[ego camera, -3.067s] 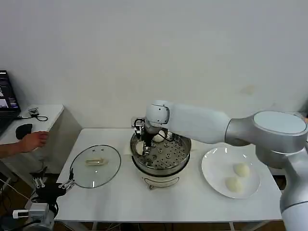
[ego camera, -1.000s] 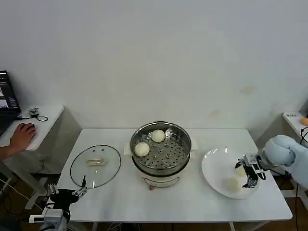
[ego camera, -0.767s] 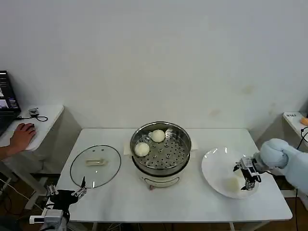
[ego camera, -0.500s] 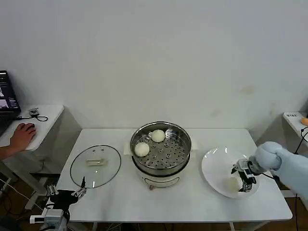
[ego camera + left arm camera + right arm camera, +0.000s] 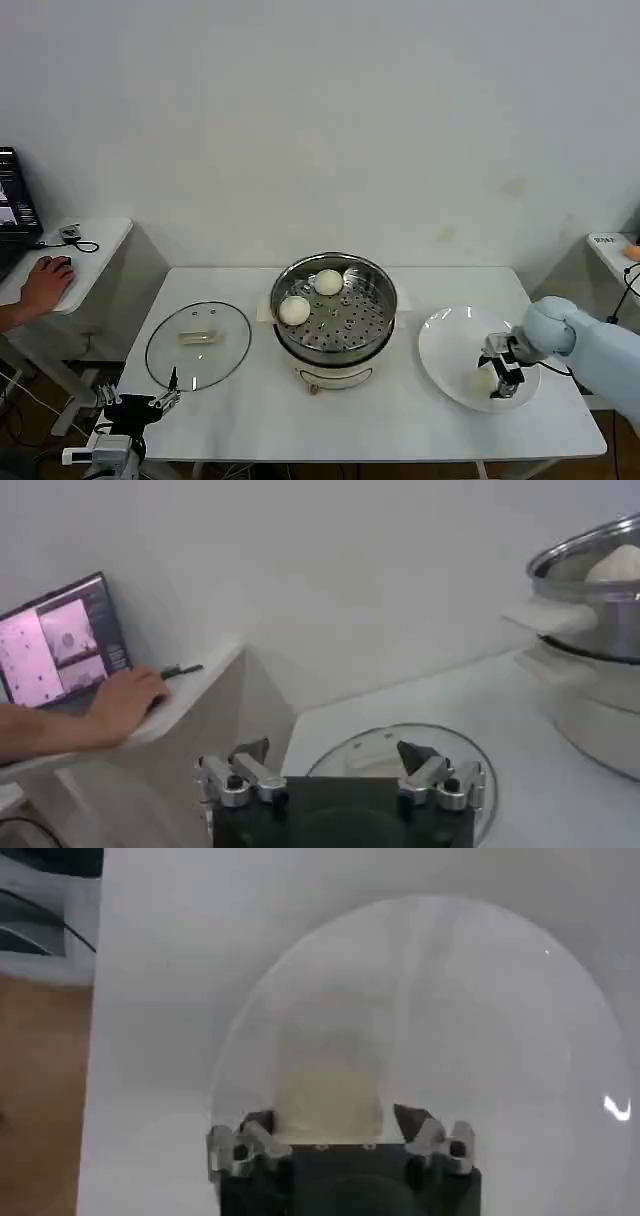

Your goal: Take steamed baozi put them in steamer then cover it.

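Observation:
The steamer stands mid-table with two steamed baozi on its perforated tray. To its right lies the white plate. My right gripper is low over the plate and open, one finger on each side of a baozi without visibly pressing it. The clear glass lid lies flat left of the steamer. My left gripper is parked open, off the table's front left corner.
A person's hand rests on a mouse on a side table to the left, beside a laptop. Bare tabletop lies in front of the steamer. A shelf edge shows at far right.
My right arm has left the steamer, where two baozi now lie, and gone back to the plate. Over the last second its gripper sank and shifted left around a baozi.

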You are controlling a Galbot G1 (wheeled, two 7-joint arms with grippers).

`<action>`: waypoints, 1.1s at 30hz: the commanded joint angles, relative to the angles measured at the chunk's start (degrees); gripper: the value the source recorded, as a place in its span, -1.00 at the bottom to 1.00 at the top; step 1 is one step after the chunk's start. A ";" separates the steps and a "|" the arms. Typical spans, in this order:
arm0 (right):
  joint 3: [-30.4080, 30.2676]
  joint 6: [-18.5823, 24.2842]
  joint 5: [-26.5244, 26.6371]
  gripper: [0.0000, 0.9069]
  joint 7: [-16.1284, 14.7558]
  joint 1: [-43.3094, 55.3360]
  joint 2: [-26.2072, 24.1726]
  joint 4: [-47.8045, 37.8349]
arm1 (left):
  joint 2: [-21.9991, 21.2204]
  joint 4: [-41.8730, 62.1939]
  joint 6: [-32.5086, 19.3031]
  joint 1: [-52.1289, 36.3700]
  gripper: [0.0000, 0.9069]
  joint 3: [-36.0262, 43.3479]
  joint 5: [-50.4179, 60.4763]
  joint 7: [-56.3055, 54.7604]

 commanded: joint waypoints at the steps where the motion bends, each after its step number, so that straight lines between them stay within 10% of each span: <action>1: -0.03 -0.30 0.04 0.44 -0.58 0.49 -0.32 0.31 | 0.03 -0.20 0.02 0.08 1.00 0.02 0.03 -0.04; 18: -5.48 1.75 5.81 0.44 -6.49 25.96 0.00 1.89 | 0.07 -0.54 -0.01 -0.25 1.00 -0.01 0.00 -0.07; 33: -18.70 0.28 11.80 0.47 -6.42 45.19 21.08 -0.71 | 0.25 -0.96 -0.01 0.24 1.00 -2.68 -0.26 -0.02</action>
